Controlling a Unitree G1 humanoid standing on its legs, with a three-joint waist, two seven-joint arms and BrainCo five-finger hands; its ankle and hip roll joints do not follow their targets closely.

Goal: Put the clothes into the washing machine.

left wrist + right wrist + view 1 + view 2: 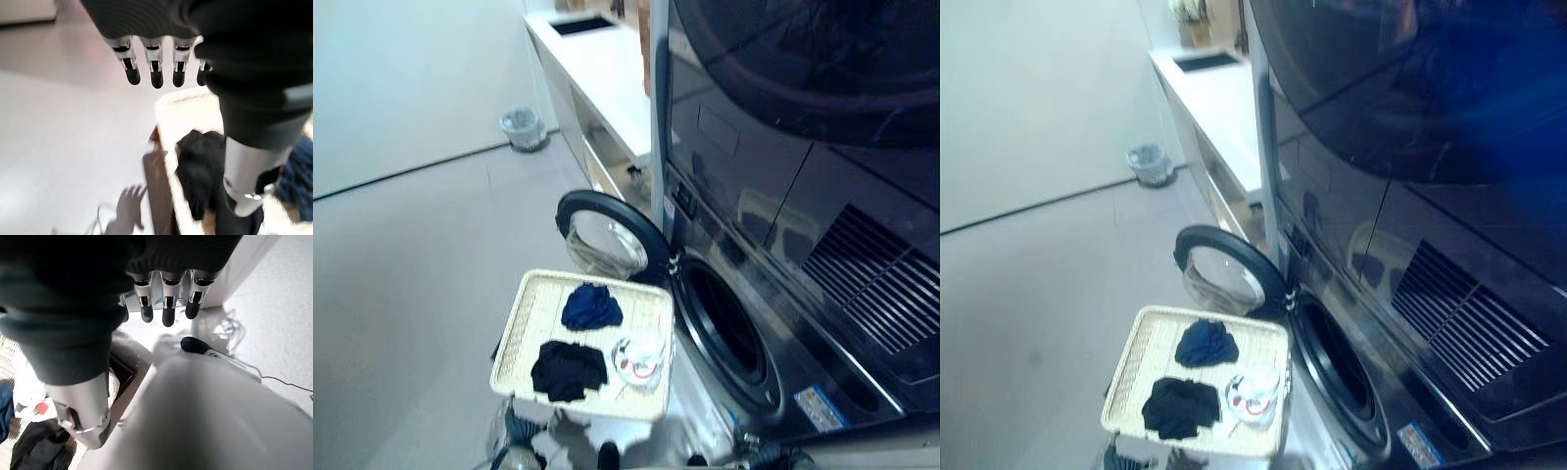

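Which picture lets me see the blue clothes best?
The left eye view: the dark blue garment lies whole on the wicker tray, beside the black garment. The right eye view shows it at about the same size. Both wrist views catch just a blue edge.

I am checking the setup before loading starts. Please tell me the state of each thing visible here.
Dark front-loading washing machine: round door swung open, drum empty.
Cream woven tray: holds three pieces.
Dark blue cloth: crumpled on tray.
Black cloth: crumpled on tray.
White cloth with red marks: bunched on tray.
Left hand: open, empty.
Right hand: open, empty.
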